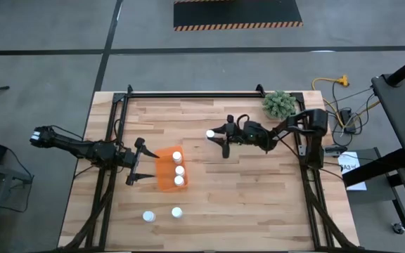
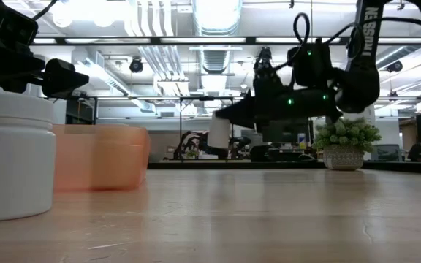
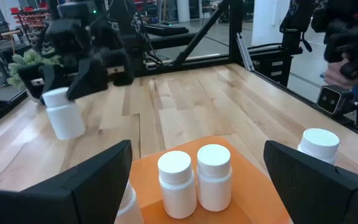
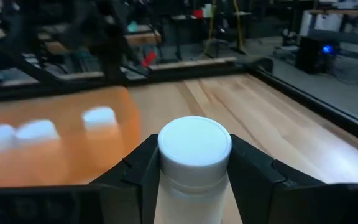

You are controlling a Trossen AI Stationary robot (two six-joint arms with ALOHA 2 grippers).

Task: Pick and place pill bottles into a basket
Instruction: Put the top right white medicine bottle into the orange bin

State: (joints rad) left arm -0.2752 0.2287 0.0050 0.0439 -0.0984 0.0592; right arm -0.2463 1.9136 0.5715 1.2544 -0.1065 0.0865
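The orange basket [image 1: 167, 171] lies left of the table's middle with three white-capped pill bottles [image 1: 179, 169] standing in it. Two more bottles [image 1: 148, 216] [image 1: 177, 211] stand on the wood toward the near edge. My right gripper [image 1: 212, 135] is near the table's middle, right of the basket, shut on one bottle [image 2: 219, 135] that hangs above the table. My left gripper [image 1: 135, 162] stands open at the basket's left side, a finger [image 3: 86, 180] toward each of its ends, touching nothing. My right gripper pinches the bottle's body just under the white cap [image 4: 194, 183] between its two fingers [image 4: 138, 171], one on each side. The fingers lie about level, coming from the table's right side. The bottle is roughly upright, cap up, lifted clear of the table.
A green fuzzy plant in a pot [image 1: 278, 104] stands at the far right corner. Black frame rails [image 1: 188, 93] run along the far edge and both sides. Bare wood stretches between the held bottle and the basket [image 4: 55, 149].
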